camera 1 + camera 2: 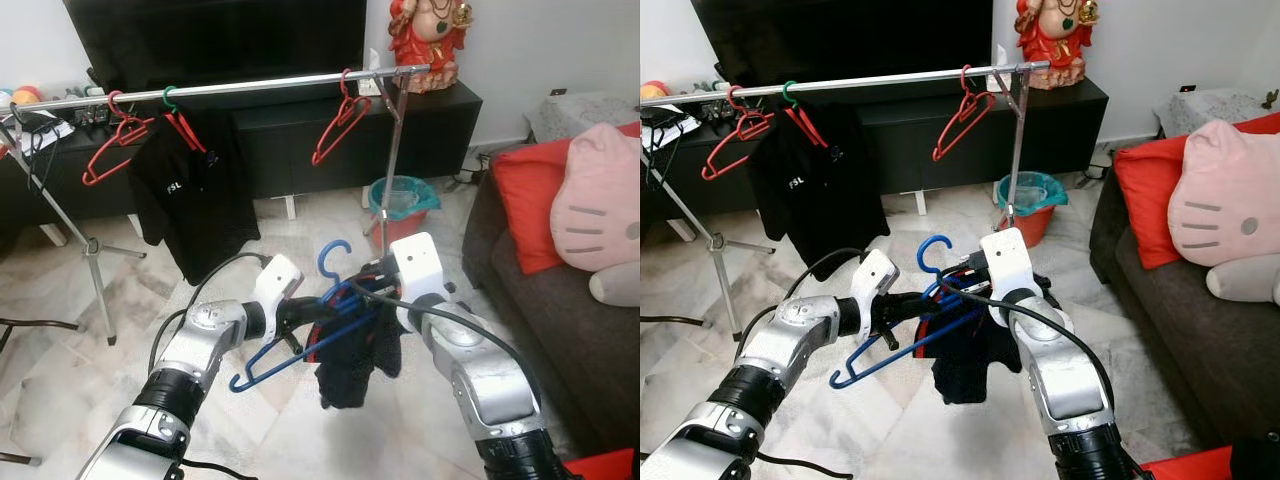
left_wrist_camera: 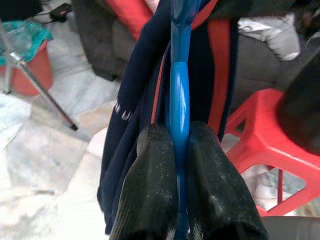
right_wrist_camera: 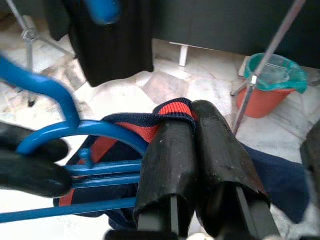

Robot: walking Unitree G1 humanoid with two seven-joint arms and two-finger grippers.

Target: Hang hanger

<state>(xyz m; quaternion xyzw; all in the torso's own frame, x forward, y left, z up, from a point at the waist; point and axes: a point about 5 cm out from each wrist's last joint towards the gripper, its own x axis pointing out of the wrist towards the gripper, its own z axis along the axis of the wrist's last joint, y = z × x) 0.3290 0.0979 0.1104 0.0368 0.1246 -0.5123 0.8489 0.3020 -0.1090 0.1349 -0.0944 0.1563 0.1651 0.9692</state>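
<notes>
A blue hanger point(image 1: 268, 366) is held low in front of me, hook point(image 1: 336, 256) pointing up. A dark navy garment with red trim point(image 1: 352, 368) hangs from it. My left gripper point(image 2: 179, 145) is shut on the hanger's blue arm, its fingers point(image 2: 150, 185) pinching it from both sides. From the right, my right gripper point(image 3: 192, 125) is shut on the garment's red and navy edge point(image 3: 172, 111), right beside the hanger. The silver clothes rail point(image 1: 250, 85) stands beyond, well above and behind both grippers.
The rail carries two red hangers point(image 1: 110, 150) point(image 1: 340, 125) and a black shirt point(image 1: 195, 190). A teal-lined red bucket point(image 1: 400, 205) sits by the rail's right leg. A sofa with cushions point(image 1: 560, 310) is on the right, a dark TV cabinet point(image 1: 300, 140) behind.
</notes>
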